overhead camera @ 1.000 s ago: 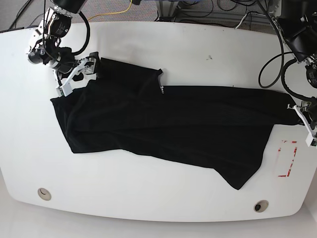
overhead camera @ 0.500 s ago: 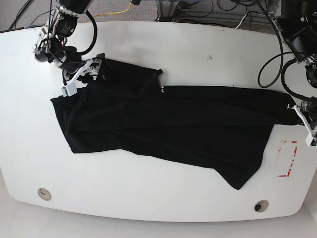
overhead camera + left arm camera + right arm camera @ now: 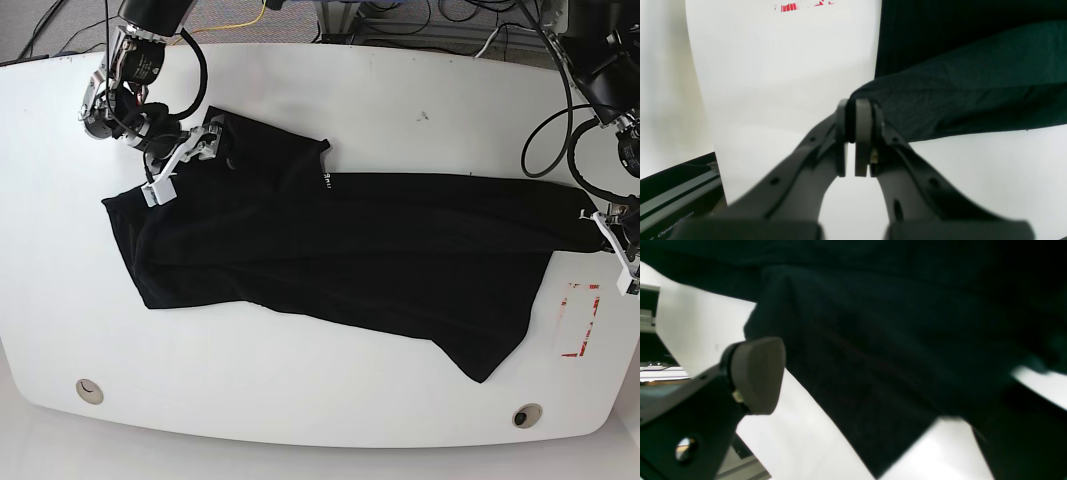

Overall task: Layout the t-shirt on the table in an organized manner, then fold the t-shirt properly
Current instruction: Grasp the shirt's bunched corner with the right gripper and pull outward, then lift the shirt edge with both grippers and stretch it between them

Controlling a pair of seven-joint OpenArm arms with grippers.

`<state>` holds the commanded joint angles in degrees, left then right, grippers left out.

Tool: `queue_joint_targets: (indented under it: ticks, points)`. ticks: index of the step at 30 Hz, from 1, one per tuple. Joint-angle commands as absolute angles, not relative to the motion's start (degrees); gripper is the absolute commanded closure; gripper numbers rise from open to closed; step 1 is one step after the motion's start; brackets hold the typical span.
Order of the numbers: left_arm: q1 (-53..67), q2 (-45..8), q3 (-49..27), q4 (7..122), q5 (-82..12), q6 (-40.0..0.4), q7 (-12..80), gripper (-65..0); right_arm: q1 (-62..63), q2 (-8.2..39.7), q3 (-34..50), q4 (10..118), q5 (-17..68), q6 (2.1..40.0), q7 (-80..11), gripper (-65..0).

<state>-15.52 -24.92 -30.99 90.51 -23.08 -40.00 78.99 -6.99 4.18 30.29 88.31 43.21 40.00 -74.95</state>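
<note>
Base view showed the t-shirt (image 3: 340, 250) lying rumpled and slantwise across the white counter (image 3: 300, 90), limp cloth that would sag and bunch rather than keep shape. The left claw (image 3: 853, 140) was pinched shut on an edge at one end, while the right claw (image 3: 185, 155) stood open over the opposite end. Corners and hems looked the surest places to grip.
</note>
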Motion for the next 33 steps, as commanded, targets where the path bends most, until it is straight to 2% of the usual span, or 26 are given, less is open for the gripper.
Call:
queue_joint_targets:
  ticks: [2,3,4,8,12,15,23,27,33]
  points:
    - [-15.52,-24.92,-30.99,90.51,-23.08,-40.0,78.99,0.0,-6.99,3.74,30.46,88.4,43.21,40.0,-74.95,-35.8]
    - [-15.52,-24.92,-30.99,90.51,-23.08,-40.0,78.99,0.0,-7.08,3.65,30.46,88.4,43.21,40.0,-74.95,-32.2]
    - [-15.52,-24.92,-30.99,90.42,-23.08,-40.0,78.99,0.0,-7.16,3.56,30.46,88.48,43.21,40.0,-75.03,-21.2]
    - [-15.52,-24.92,-30.99,90.42,-23.08,-40.0,78.99,0.0,-7.34,3.56,30.46,88.57,43.21,40.0,-75.21,0.0]
    - [-15.52,-24.92,-30.99,90.42,-23.08,-40.0,78.99,0.0,-8.75,3.56,30.46,90.42,43.21,40.0,-75.3,-1.9]
    - [-15.52,-25.01,-30.99,90.42,-23.08,-40.0,78.99,0.0,-10.33,3.47,30.55,94.02,43.21,40.0,-75.3,0.0]
    - [-14.46,-25.1,-28.79,90.95,-23.34,-40.0,78.99,0.0,-16.92,3.38,30.55,110.02,43.21,40.0,-75.3,0.0]
    - [-13.85,-25.1,-26.77,94.9,-23.34,-40.0,78.99,0.0,-20.0,3.56,30.55,115.47,43.38,40.0,-75.3,0.0]
    - [-9.8,-25.1,-21.67,102.99,-23.34,-40.0,78.9,0.0,-24.22,5.14,34.59,115.74,51.38,40.0,-74.95,0.0]
